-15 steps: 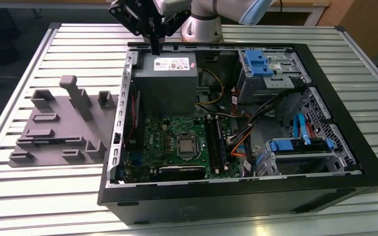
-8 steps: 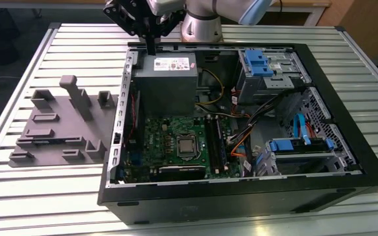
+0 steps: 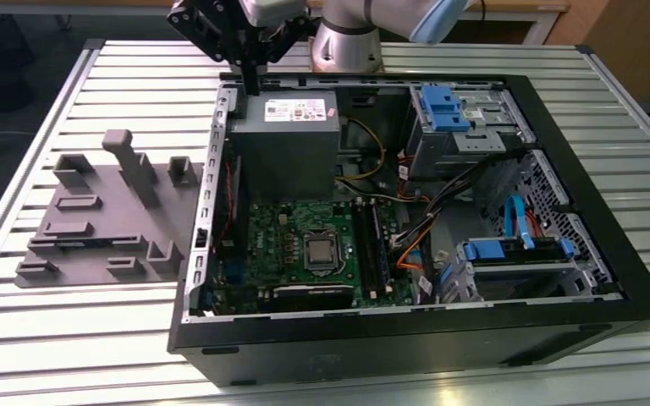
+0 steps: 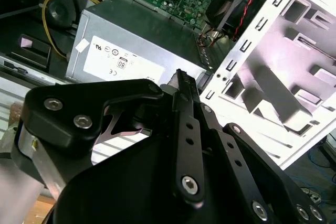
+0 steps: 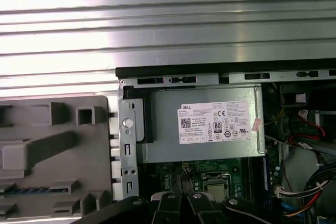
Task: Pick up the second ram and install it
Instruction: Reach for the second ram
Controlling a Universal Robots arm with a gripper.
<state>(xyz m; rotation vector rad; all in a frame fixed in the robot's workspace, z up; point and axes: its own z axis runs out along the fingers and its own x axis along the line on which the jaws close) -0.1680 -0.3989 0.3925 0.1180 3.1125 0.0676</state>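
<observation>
The second ram [image 5: 30,189] was seen in the first wrist view as a thin blue-green strip lying flat in a low slot of the grey holder tray [image 5: 58,124], between the raised blocks and not yet lifted. In the exterior view the same tray [image 3: 77,228] was set on the slatted metal surface [image 3: 111,76] at the exterior view's left, just beside the open computer case [image 3: 596,279], with its tall post standing upright. Further along, the gripper [image 3: 251,85] was held above the far edge of the case, close to the corner of the grey power supply [image 3: 285,144] and well apart from the ram. Its black fingers were drawn together into one narrow stem and nothing was seen between them. In the second wrist view the gripper [image 4: 181,75] was seen pointing toward the labelled face of the power supply [image 4: 131,45]. Below the power supply, in the exterior view, the green motherboard [image 3: 268,237] was laid flat in the case, with the processor socket [image 3: 322,250] near its middle and the long black memory slots [image 3: 368,245] just beside that. At the exterior view's right, bundled cables [image 3: 449,190] and two blue drive brackets [image 3: 443,106] [image 3: 494,249] were seen inside the case.
</observation>
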